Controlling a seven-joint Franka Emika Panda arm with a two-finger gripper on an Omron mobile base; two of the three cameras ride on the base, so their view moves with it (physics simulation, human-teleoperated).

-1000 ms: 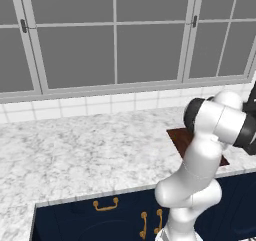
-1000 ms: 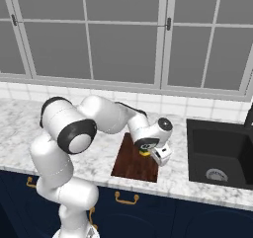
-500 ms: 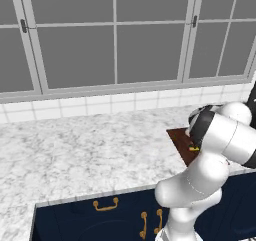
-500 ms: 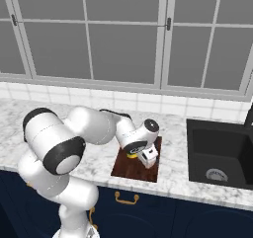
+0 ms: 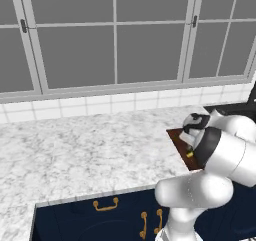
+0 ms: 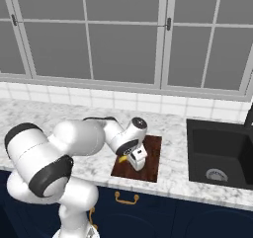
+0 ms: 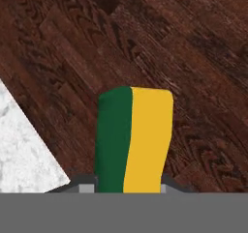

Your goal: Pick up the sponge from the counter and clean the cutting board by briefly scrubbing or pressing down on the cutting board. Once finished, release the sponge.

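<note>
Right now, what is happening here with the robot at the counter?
The arm is bent low over the board, which lies on the counter left of the sink. Its end effector is shut on the sponge, green layer beside yellow, and holds it on edge above the dark wood near the board's corner. Whether the sponge touches the wood cannot be told.

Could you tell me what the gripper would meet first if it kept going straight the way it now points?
Probably the cutting board: the gripper points at its dark wood with the sponge between its fingers, so the sponge would likely touch first.
</note>
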